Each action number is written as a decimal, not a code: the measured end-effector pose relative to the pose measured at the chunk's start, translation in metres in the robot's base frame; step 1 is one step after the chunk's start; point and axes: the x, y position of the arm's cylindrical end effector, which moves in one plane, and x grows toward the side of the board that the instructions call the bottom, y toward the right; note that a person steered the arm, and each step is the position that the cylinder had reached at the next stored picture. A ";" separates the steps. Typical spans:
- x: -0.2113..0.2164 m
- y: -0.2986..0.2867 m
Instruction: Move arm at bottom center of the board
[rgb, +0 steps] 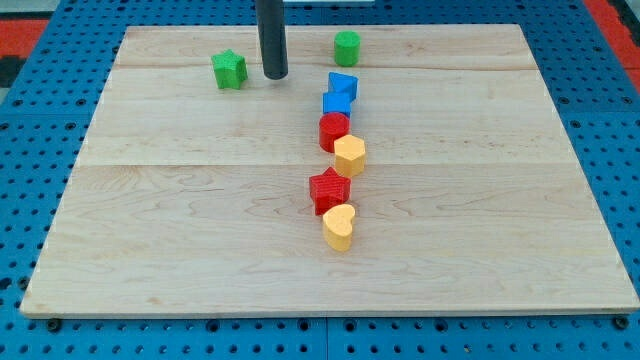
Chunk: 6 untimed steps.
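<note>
My tip (275, 75) rests on the wooden board (180, 230) near the view's top, a little left of centre. A green star block (229, 69) lies just left of the tip. A green cylinder (347, 47) lies to its right. Right of and below the tip, a line of blocks runs down the middle: a blue block (343, 85), a blue block (337, 103), a red block (334, 131), a yellow hexagon block (350, 155), a red star (329, 190) and a yellow heart (339, 226). The tip touches no block.
The board lies on a blue perforated table (40, 110). A red area (20, 30) shows at the view's top left corner.
</note>
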 end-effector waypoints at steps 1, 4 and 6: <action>0.022 0.000; 0.170 -0.060; 0.281 0.001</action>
